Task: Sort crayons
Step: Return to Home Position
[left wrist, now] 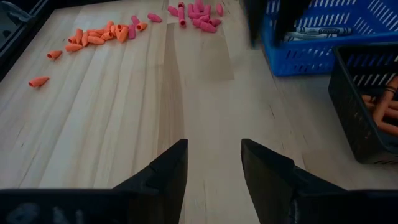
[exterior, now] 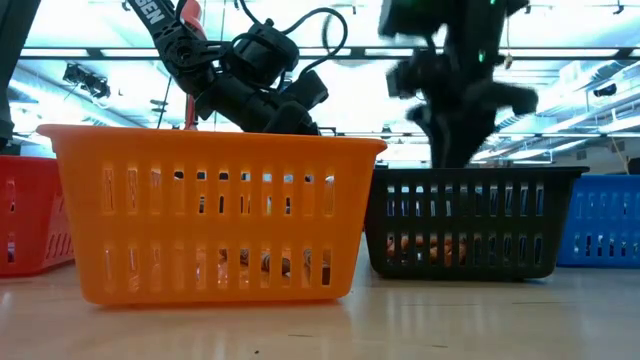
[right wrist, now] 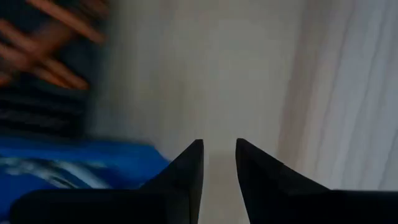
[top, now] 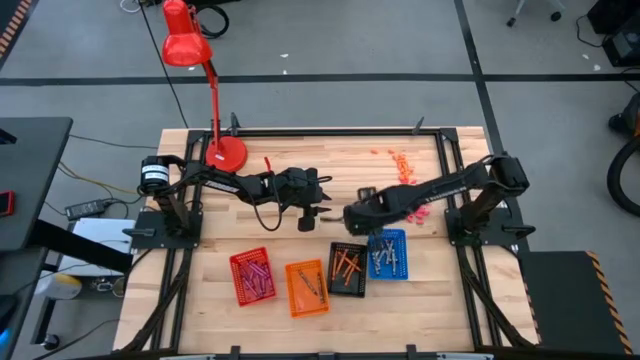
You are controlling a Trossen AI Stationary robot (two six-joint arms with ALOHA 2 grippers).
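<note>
Orange crayons (top: 347, 262) (black bin (top: 334, 272))

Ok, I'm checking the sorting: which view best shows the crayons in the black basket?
The high view: it looks straight down into the black basket at the orange crayons. The low view gives only orange glimpses through the slats; the left wrist view, one corner; the right wrist view, a few sticks.

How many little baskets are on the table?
4, side by side on the table: the red basket nearest the left arm's side, then the orange basket, the black basket, and the blue basket nearest the right arm's side. None looks hidden.
</note>
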